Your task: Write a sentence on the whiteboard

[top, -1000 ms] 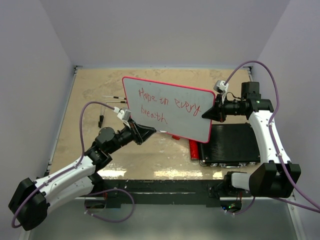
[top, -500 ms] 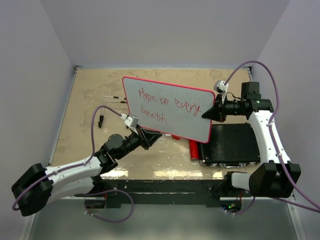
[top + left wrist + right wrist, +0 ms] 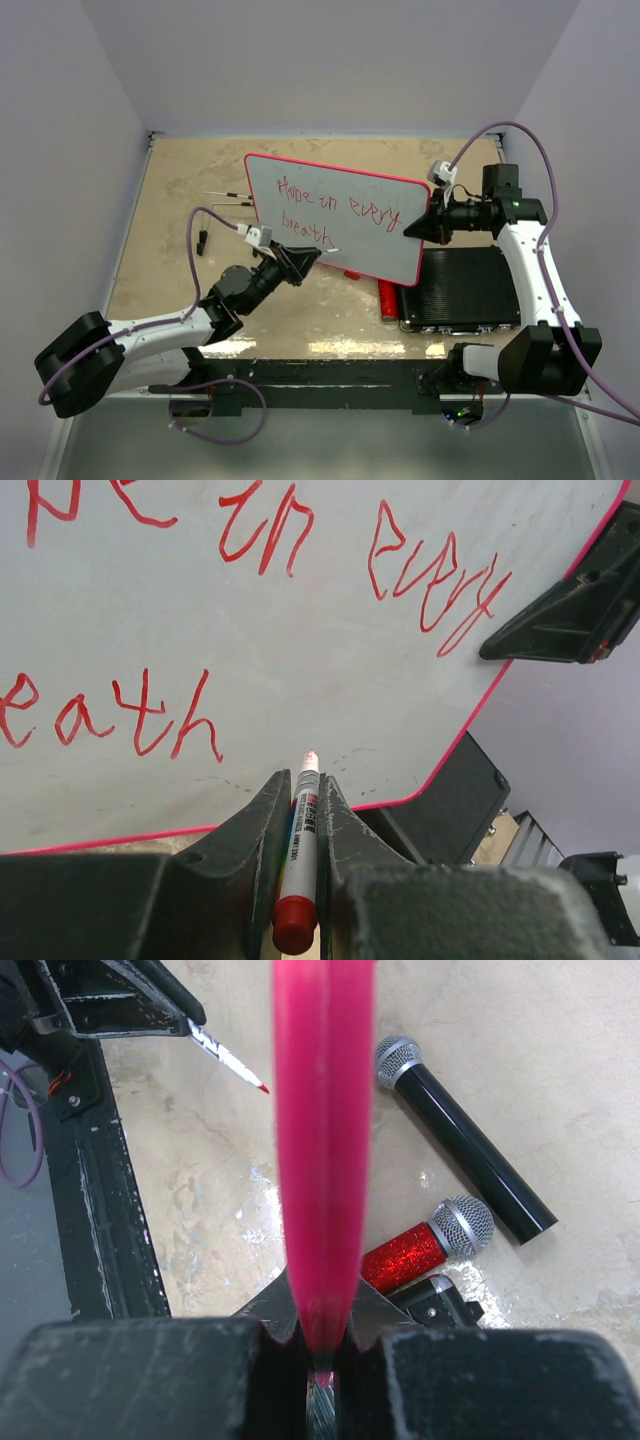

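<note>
right gripper [image 3: 413, 228] clamped on right edge of glossy white red-framed whiteboard [image 3: 385, 255], held tilted above tan table [image 3: 170, 200] | left gripper [image 3: 303, 785] pinching white red-ended marker [image 3: 298, 845], tip just below red handwritten sentence [image 3: 335, 208], contact unclear | left wrist view crops both 2 lines' left ends

Left gripper [image 3: 316, 253], right gripper [image 3: 411, 229]: closed

The whiteboard [image 3: 392, 256] is smooth, glossy white, rimmed in red plastic. The marker [image 3: 301, 842] is smooth white plastic. The table [image 3: 180, 185] looks matt, mottled, scuffed. At 4 o'clock the case [image 3: 470, 290] is ribbed black; the mic [image 3: 415, 1252] beside it glitters red, metal-mesh-headed.
</note>
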Controlling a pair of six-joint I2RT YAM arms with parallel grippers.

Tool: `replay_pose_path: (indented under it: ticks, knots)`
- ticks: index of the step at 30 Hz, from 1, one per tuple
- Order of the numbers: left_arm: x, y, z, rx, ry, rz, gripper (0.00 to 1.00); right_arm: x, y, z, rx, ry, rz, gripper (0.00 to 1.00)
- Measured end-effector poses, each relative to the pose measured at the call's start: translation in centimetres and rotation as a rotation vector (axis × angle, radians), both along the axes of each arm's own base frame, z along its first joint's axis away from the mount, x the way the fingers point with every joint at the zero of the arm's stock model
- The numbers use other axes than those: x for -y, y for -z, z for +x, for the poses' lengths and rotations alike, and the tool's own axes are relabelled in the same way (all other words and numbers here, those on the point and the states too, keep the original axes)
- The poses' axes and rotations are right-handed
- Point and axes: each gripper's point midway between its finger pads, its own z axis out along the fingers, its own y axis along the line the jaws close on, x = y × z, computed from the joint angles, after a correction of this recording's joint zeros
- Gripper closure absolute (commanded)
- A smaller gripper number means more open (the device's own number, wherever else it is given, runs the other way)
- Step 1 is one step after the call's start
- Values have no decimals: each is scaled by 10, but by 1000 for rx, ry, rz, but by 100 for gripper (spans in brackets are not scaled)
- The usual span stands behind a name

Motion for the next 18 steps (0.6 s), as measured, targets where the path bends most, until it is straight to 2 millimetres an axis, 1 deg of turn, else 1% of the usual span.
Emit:
replay_pose_path:
  ticks: [10,18]
  knots:
    - [9,4,13,-12,-27,15,100,0,0,0,-1,0,0,100]
    - [16,-13,24,17,-43,-15,100,0,0,0,-1,0,0,100]
